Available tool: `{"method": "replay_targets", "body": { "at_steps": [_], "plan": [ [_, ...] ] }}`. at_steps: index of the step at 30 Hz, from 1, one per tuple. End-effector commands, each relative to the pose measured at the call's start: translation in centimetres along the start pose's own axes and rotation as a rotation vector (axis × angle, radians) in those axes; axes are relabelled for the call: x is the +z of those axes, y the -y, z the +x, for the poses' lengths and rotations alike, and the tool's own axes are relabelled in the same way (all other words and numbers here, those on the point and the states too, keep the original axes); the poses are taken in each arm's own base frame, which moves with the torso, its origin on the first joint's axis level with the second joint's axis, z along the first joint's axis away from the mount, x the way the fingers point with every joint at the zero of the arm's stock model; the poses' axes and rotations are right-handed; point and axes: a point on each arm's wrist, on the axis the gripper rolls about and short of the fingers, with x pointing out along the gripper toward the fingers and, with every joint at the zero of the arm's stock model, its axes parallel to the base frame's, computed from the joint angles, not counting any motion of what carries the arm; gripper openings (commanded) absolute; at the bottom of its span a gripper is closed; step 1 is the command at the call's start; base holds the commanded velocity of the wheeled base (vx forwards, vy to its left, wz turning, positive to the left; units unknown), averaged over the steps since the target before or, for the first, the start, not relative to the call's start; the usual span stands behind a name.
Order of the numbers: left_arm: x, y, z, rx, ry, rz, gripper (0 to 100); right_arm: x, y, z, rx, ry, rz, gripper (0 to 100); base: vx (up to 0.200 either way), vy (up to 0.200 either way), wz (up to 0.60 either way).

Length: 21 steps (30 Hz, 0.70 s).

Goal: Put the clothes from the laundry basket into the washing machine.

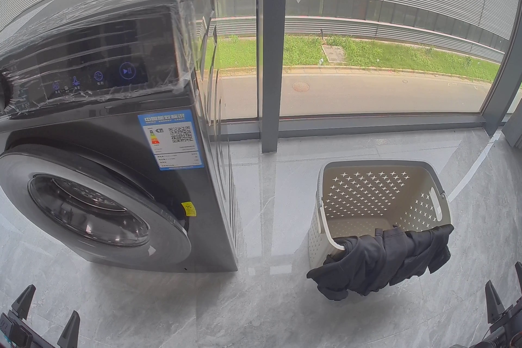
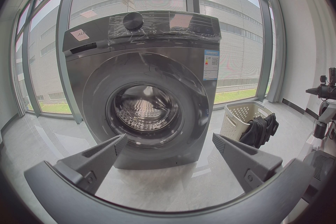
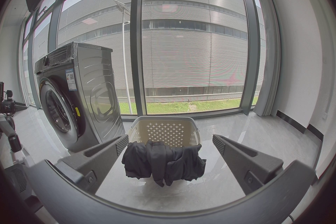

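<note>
A grey front-loading washing machine point(image 1: 109, 148) stands on the left with its round door point(image 1: 89, 210) slightly ajar; it faces the left wrist camera point(image 2: 147, 95) and sits off to one side in the right wrist view point(image 3: 75, 95). A cream laundry basket point(image 1: 380, 191) rests on the floor to its right. Dark clothes point(image 1: 380, 259) hang over the basket's near rim, also seen as clothes point(image 3: 164, 161) and clothes point(image 2: 260, 128). My left gripper point(image 1: 46, 316) is open low in front of the machine point(image 2: 168, 144). My right gripper point(image 1: 505, 289) is open, near the basket point(image 3: 168, 142).
Glossy marble floor point(image 1: 272, 300) spreads between the machine and the basket. A tall window wall with a dark pillar point(image 1: 272, 39) runs behind both. A white wall point(image 3: 301, 60) rises past the basket's far side.
</note>
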Motion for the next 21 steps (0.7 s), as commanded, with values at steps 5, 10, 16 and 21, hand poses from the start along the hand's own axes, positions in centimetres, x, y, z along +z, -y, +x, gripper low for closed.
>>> {"method": "replay_targets", "body": {
  "at_steps": [5, 10, 16, 21],
  "plan": [
    [-0.53, 0.02, 0.02, 0.002, 0.000, -0.004, 100, -0.53, 0.00, -0.01, 0.000, 0.001, 0.000, 100, 0.000, 0.000, 0.36],
    [-0.53, 0.03, 0.02, -0.001, 0.000, -0.008, 100, -0.53, 0.00, -0.01, 0.000, 0.001, 0.000, 100, 0.000, 0.080, 0.00],
    [-0.53, 0.03, 0.02, -0.001, 0.000, -0.006, 100, -0.53, 0.00, -0.01, 0.000, 0.001, 0.000, 100, 0.000, 0.200, 0.00],
    [-0.53, 0.03, 0.02, -0.001, 0.000, -0.006, 100, -0.53, 0.00, -0.01, 0.000, 0.001, 0.000, 100, 0.000, 0.200, 0.00]
  ]
}}
